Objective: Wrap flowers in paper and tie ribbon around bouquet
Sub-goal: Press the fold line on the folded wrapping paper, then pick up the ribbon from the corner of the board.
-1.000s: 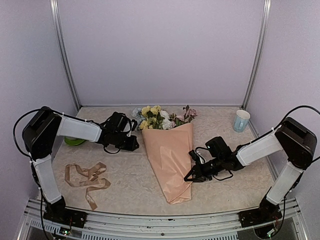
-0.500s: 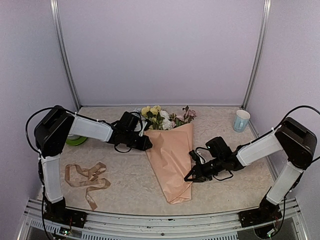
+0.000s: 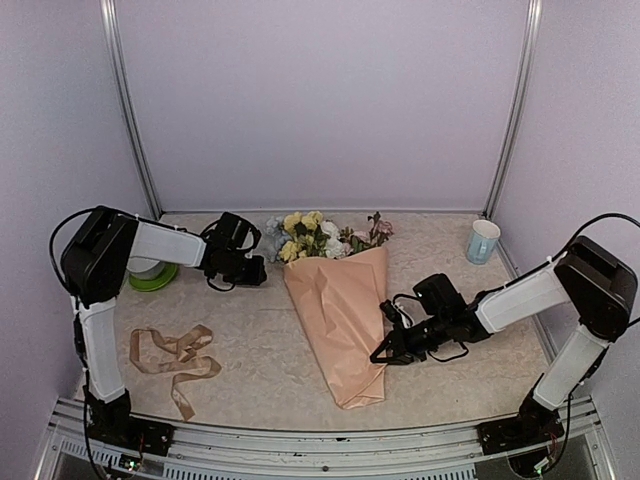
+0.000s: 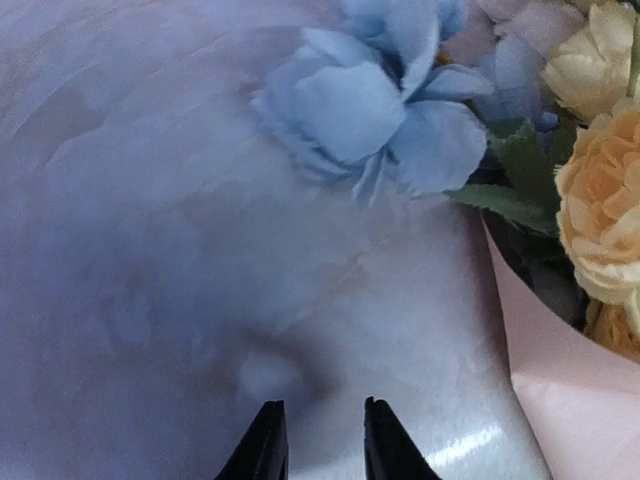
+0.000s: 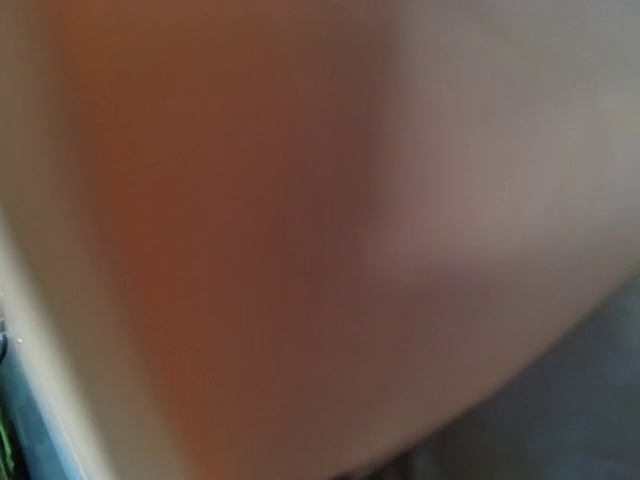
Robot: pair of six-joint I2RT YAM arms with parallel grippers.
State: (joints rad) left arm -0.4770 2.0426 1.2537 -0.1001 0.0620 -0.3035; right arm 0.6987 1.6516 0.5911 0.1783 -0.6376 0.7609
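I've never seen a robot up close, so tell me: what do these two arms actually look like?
Both the left arm and the right arm have smooth white shells between chunky black joints, with thin black cables looping around them. Each ends in a black wrist with two slim, tapered black fingers. No markings are legible.

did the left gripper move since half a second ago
Yes. The left gripper backed away from the paper cone, leftward toward the green dish.
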